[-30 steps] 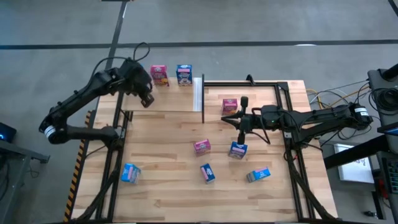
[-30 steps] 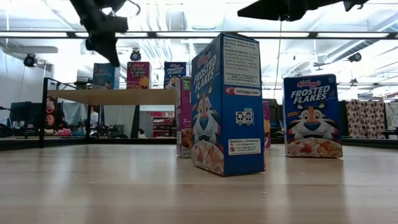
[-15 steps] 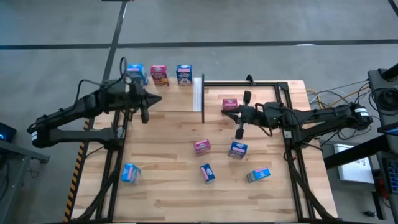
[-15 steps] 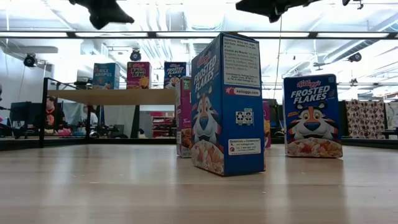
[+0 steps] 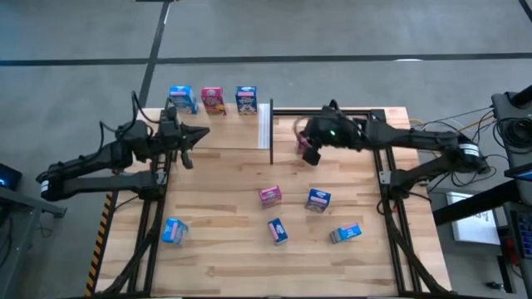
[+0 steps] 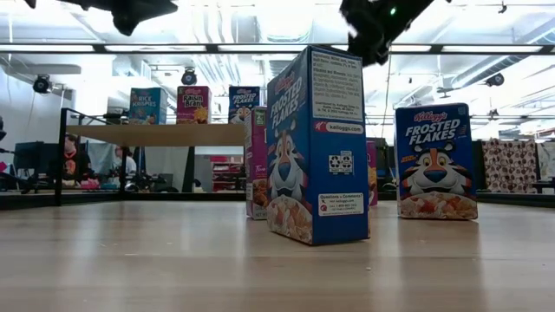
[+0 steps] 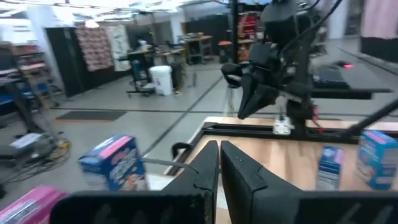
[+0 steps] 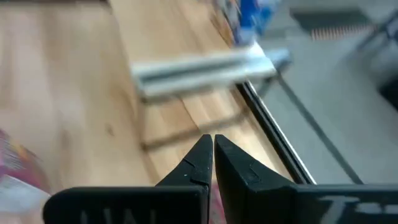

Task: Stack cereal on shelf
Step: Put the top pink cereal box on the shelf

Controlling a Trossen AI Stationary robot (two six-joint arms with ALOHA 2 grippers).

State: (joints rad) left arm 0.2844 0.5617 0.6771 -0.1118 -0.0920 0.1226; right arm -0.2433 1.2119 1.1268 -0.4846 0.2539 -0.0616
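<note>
The left pincer is pressed together and empty. It has pulled back from the shelf over the last second and now hangs over the left edge of the counter. Behind it, 3 cereal boxes stand in a row on the shelf's far edge: a blue box that was hidden under the arm a second ago, a pink box and another blue box. That reads as a placement just finished, with the left arm free for a next pick.

On the open counter, 5 boxes are not yet shelved: a blue one at the near left, a pink one in the middle, a blue one just in front of it, a blue one beside it to the right, and one lying on its side at the near right.

The right pincer, also pressed together and holding nothing, has swung from above the middle boxes toward the far side, just right of the shelf's white strip. It now sits over the pink box by the shelf, mostly covering it. By my judgement that box is its next target, and the fingers would have to spread before any grasp.
</note>
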